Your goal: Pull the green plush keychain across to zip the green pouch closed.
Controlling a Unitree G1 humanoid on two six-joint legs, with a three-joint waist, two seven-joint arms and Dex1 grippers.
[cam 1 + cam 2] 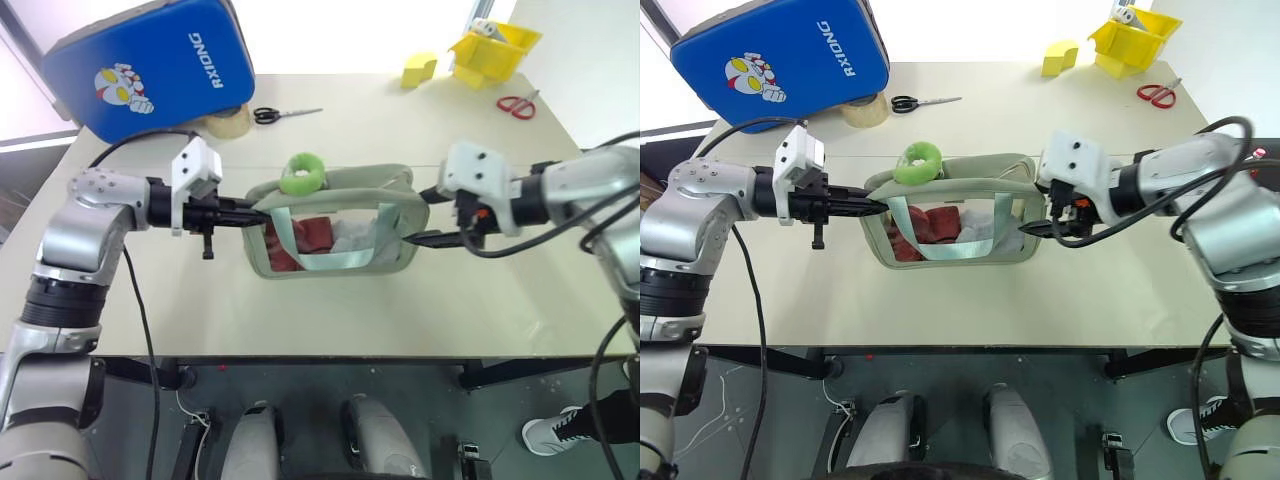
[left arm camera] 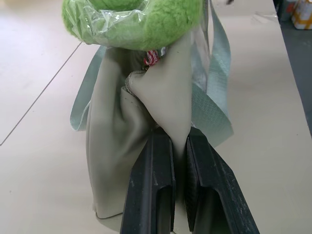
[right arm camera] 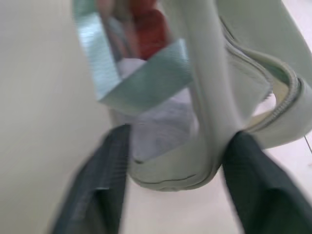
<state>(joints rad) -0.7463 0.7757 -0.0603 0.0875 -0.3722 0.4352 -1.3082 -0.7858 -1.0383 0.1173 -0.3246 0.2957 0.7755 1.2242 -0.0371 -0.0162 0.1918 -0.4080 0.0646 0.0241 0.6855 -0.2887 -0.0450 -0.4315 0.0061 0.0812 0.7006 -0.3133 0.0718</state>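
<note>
The zip is not closed yet, as far as I can judge: the green plush keychain (image 1: 302,173) sits at the left part of the top edge of the green pouch (image 1: 335,236), and the mouth of the pouch gapes open to the right of it. So the whole pull across is left to do.

On the left, the left gripper (image 1: 256,211) has its fingers (image 2: 155,185) pinched narrow on the fabric of the pouch's left end (a good anchor for the pull, I think). The pouch stands in the middle of the tabletop (image 1: 330,320), between the two arms. On the right, the right gripper (image 1: 1032,228) has its fingers spread wide around the pouch's right end and holds nothing.

The tabletop is pale beige. At its far side lie a blue case (image 1: 150,65), a roll of tape (image 1: 228,122), black scissors (image 1: 285,114), a yellow block (image 1: 419,69), a yellow bin (image 1: 493,52) and red scissors (image 1: 517,104).
</note>
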